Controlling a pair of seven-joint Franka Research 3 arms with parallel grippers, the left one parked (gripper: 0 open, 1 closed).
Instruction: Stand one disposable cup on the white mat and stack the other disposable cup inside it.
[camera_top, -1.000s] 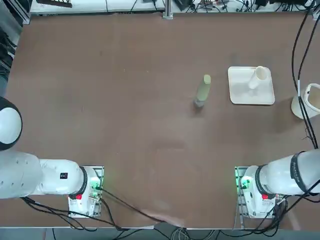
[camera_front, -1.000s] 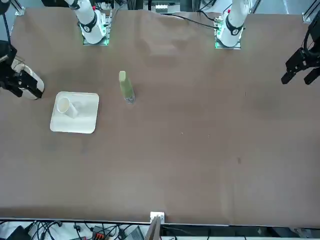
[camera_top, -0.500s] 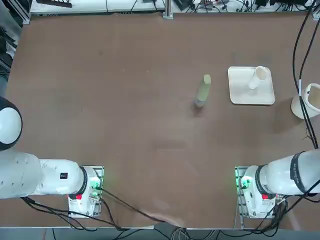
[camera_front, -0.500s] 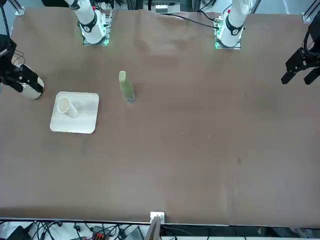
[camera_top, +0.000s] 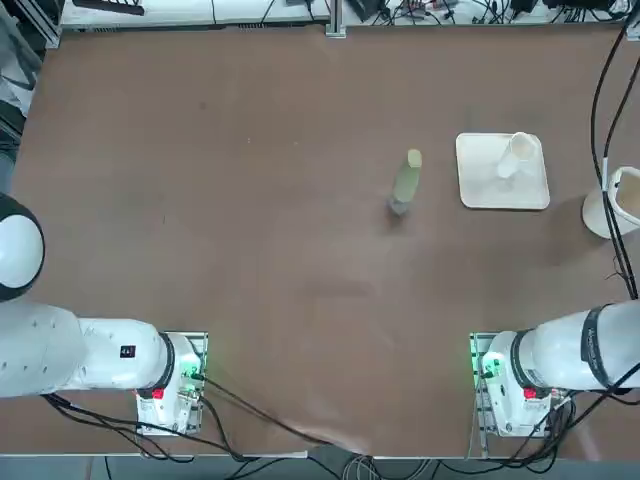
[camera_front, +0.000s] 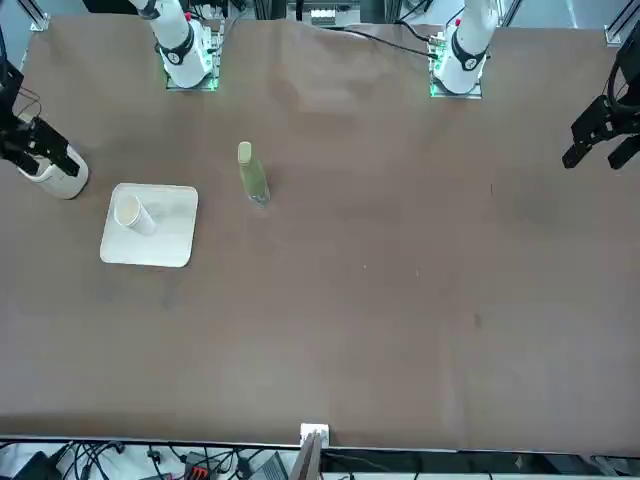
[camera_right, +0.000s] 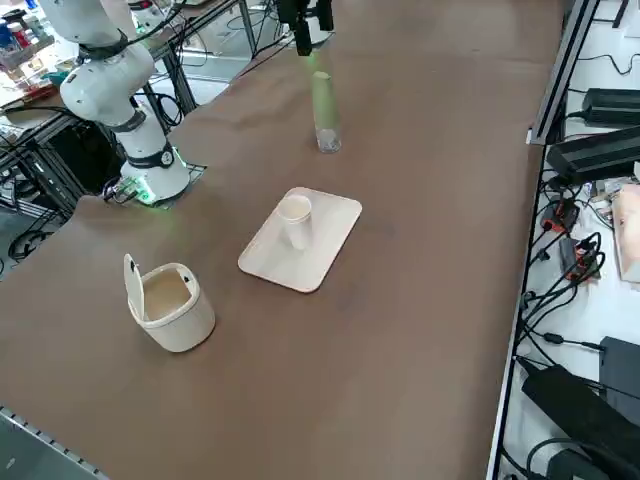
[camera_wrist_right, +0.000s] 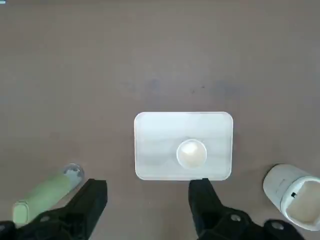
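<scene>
While the right gripper (camera_wrist_right: 148, 187) hangs open and empty off to the right, the disposable cup (camera_top: 514, 154) stands upright on the white mat (camera_top: 481, 184), to its left; no second shows separately, so they're probably nested, leaving only retreat rightward.

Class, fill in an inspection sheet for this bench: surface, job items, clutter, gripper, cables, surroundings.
Surface: brown tabletop, a few small marks.
Job items: white mat; white cup standing on it; no separate second cup seen.
Clutter: green bottle-like item; white lidded tub.
Gripper: right gripper open above the table, nothing held.
Cables: black cables along the right arm.
Surroundings: electronics and wiring beyond the table edge.
</scene>
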